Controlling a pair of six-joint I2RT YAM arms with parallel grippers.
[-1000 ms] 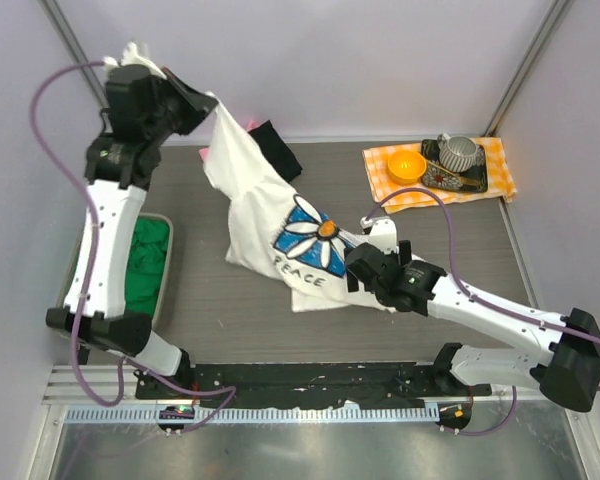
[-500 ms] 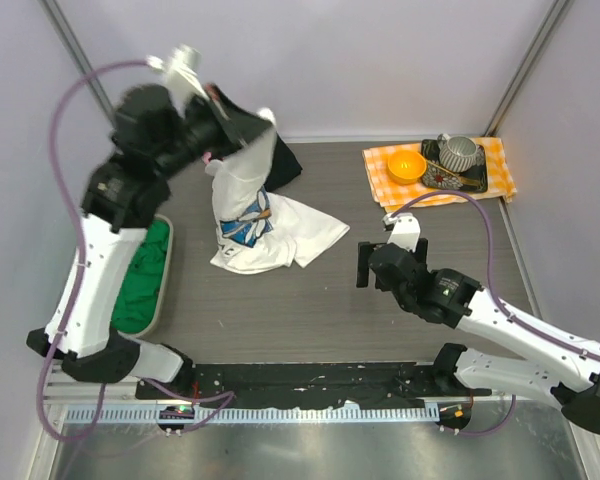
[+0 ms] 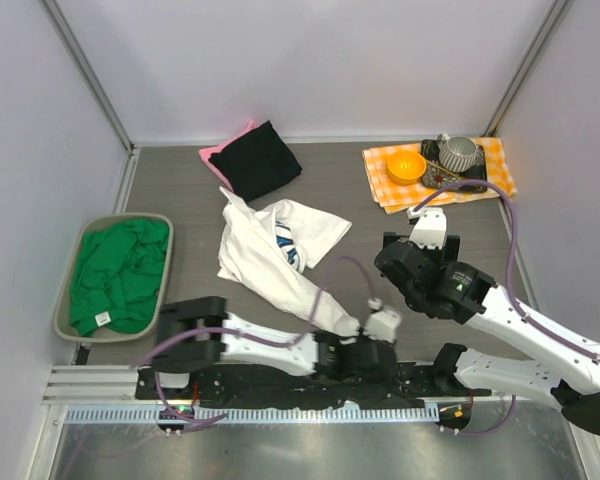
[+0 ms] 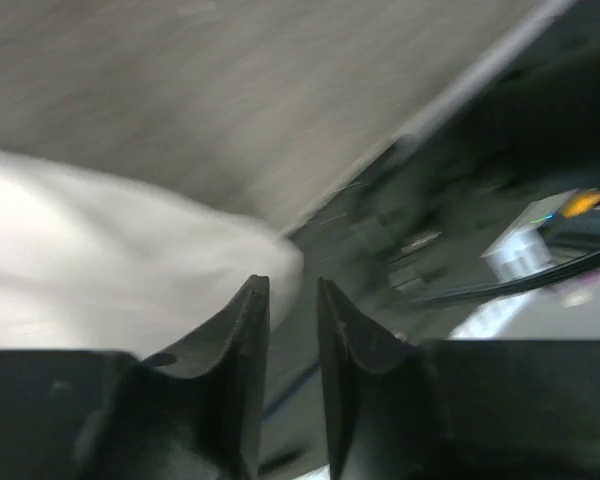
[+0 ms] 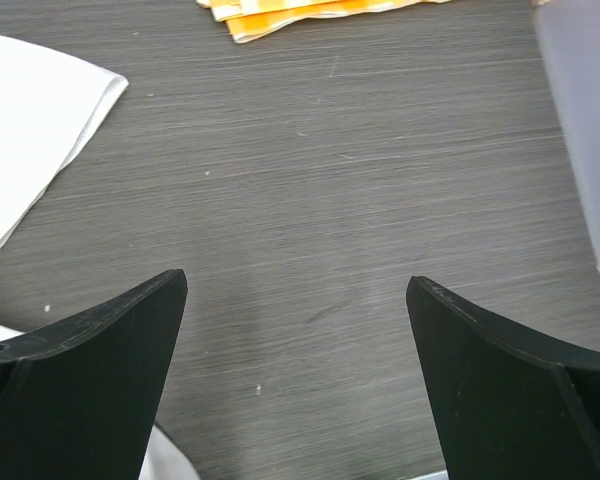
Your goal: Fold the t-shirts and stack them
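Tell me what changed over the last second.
The left gripper swung down from the far-left corner to the near edge, dragging the daisy t-shirt along; its jaws just parted. The right gripper, open, backed off rightward. The green tee, black tee and pink tee stayed put.

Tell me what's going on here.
The left tool sits low at the near edge of the table, barely open, beside a stretched corner of the white daisy shirt. The right tool hangs wide open over bare table. The black shirt lies folded on the pink shirt; the green shirt is in the tray.
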